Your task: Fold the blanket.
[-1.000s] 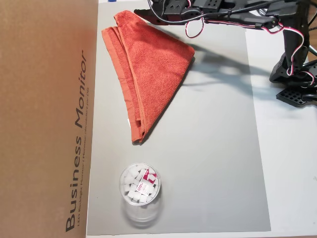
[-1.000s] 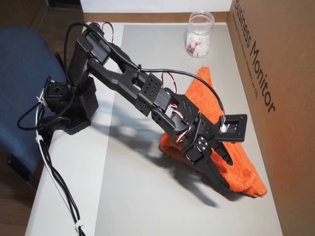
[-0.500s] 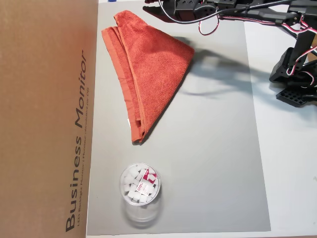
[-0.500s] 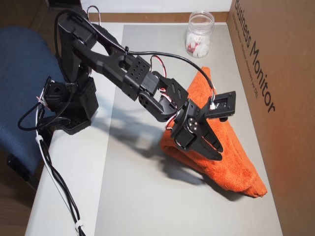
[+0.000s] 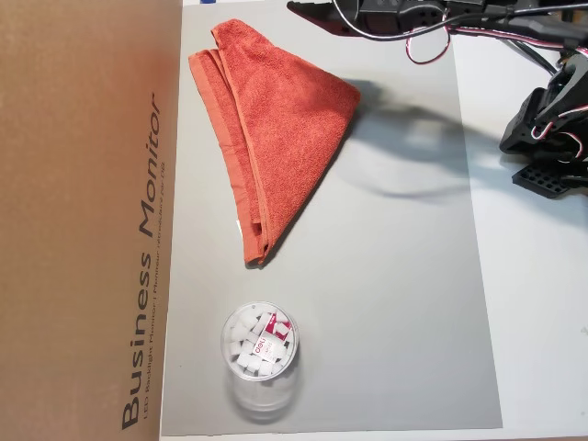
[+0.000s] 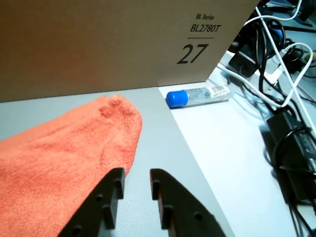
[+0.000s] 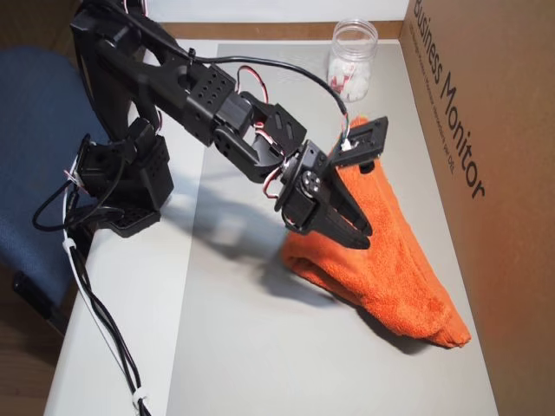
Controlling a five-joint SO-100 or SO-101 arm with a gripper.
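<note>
The arm [image 5: 432, 18] is running off the top and right edges in an overhead view, its gripper partly out of frame there. In the wrist view, the blanket [image 6: 64, 148] is spilling past the left and bottom edges. The cardboard monitor box [image 7: 486, 130] is being cropped at the right edge, its lettering cut short.

**Black printed arm with red-and-white wiring**

The arm [image 7: 217, 121] is matte black plastic throughout, built of blocky servo housings with rows of small round holes. Thin red, white and black cables loop between joints at upper left of an overhead view. The jaws are two tapered black fingers [image 6: 170, 197] with recessed screw holes.
</note>
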